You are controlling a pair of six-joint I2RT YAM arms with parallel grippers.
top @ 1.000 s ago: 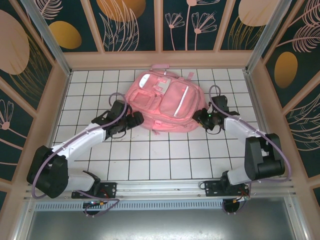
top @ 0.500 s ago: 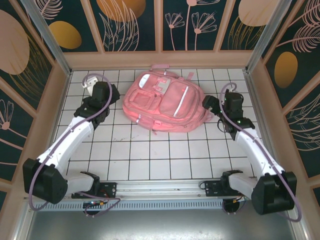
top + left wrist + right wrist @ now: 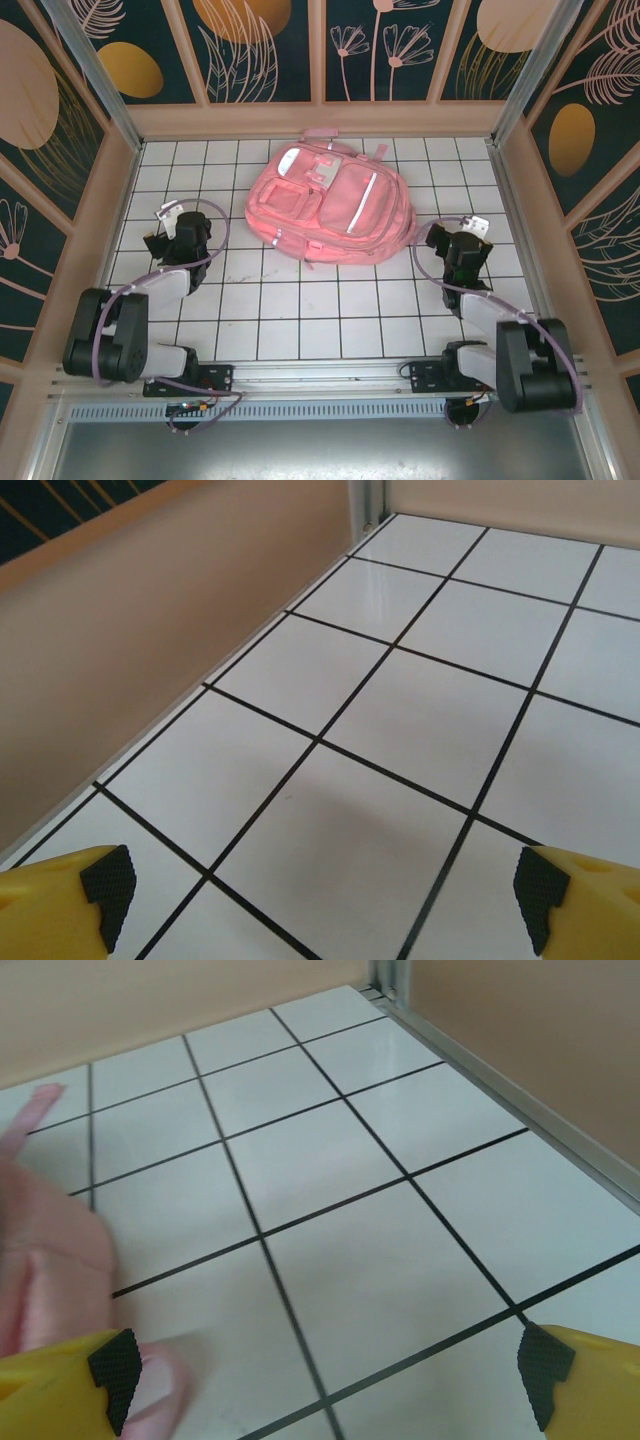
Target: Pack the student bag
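bag: one student bag [image 3: 330, 205], soft pink fabric, rounded, is lying mid-width by the far edge of the glossy white gridded table [image 3: 300, 300] | claws: two, left claw [image 3: 324, 892] and right claw [image 3: 330, 1375] are both hanging released, empty

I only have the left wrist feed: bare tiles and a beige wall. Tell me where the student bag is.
Observer: In the top view the student bag lies flat at the far middle of the table, front pockets up. It is to the right of your left end effector, with bare table between them.
Operator: Report the right side.
Observer: The right end effector is to the right of the bag and apart from it. Its wrist view catches pink fabric at the left of the frame.
Operator: Give me its jaws.
Observer: Open, with the fingers wide apart and nothing gripped.
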